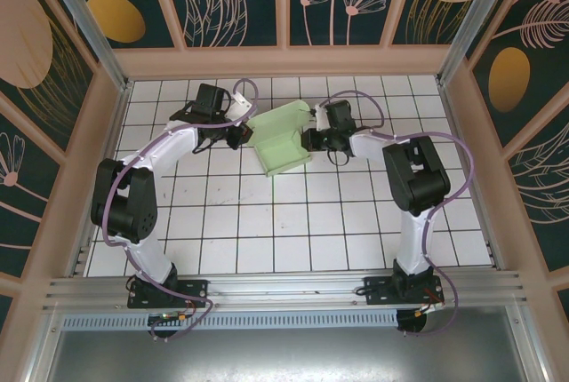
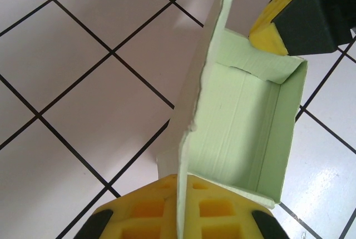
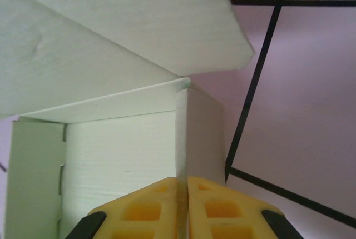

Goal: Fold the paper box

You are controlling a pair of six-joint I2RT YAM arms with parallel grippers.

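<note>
Yellow pads [image 2: 150,211] of the left pincer [image 2: 181,194] lie nearest the lens. They are closed tight on one upright wall of the paper box [image 2: 239,133], and the wall's thin card edge runs up between them. The box is pale mint-green and partly folded into an open tray with a flat floor and raised side walls. The gripped wall stands taller than the others. The right pincer [image 3: 182,186], on the opposite side of the box, is closed to a sliver, with the card at a wall corner pinched between its pads. Above that grip a broad flap stands open behind the box. The box sits on the white-tiled table [image 1: 293,222], whose dark-lined tiles spread around it on every side.
</note>
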